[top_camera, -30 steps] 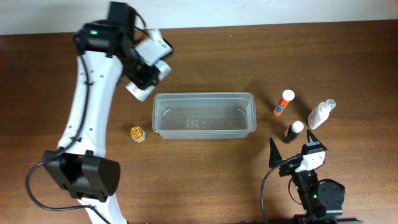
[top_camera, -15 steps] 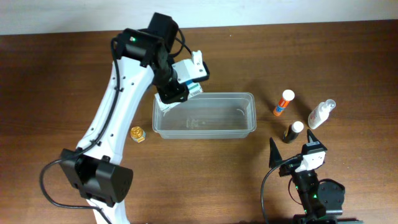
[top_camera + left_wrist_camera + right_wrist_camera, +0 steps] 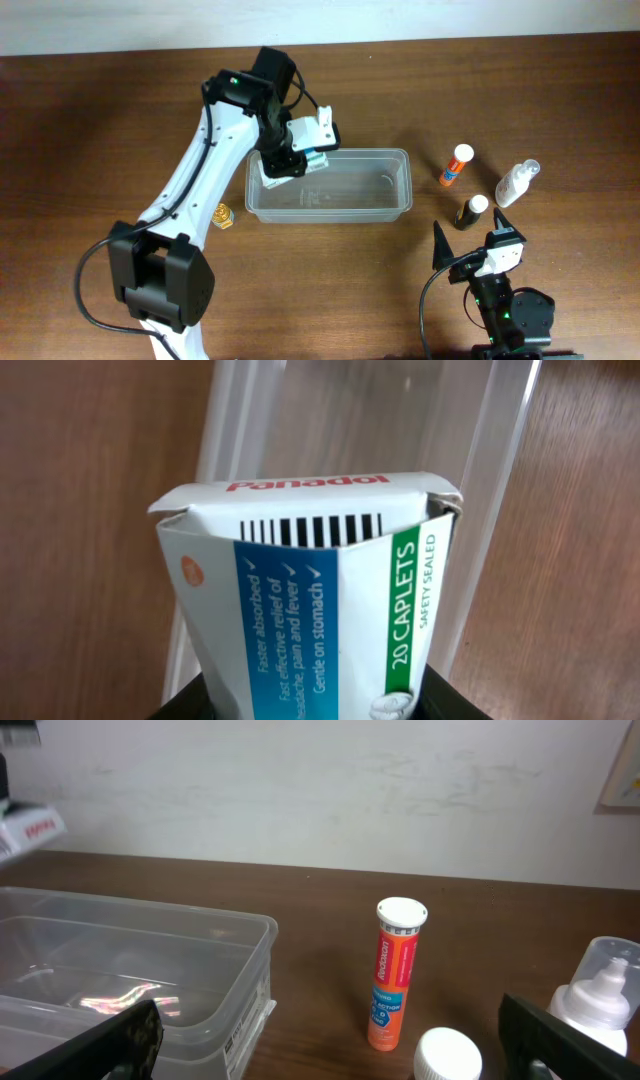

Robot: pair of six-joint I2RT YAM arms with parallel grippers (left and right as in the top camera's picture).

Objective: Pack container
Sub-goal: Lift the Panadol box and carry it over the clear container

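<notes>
Left arm (image 3: 200, 165) moved over the container (image 3: 404, 185); wrist view reads Panadol box (image 3: 310, 610).

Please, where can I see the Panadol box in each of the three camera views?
Overhead: Panadol box in the upper middle, over the left end of the container.
Left wrist: the box fills the centre, with the container behind it.
Right wrist: the box is at the top-left edge, above the container.
Shared landmark: the clear container.
</notes>
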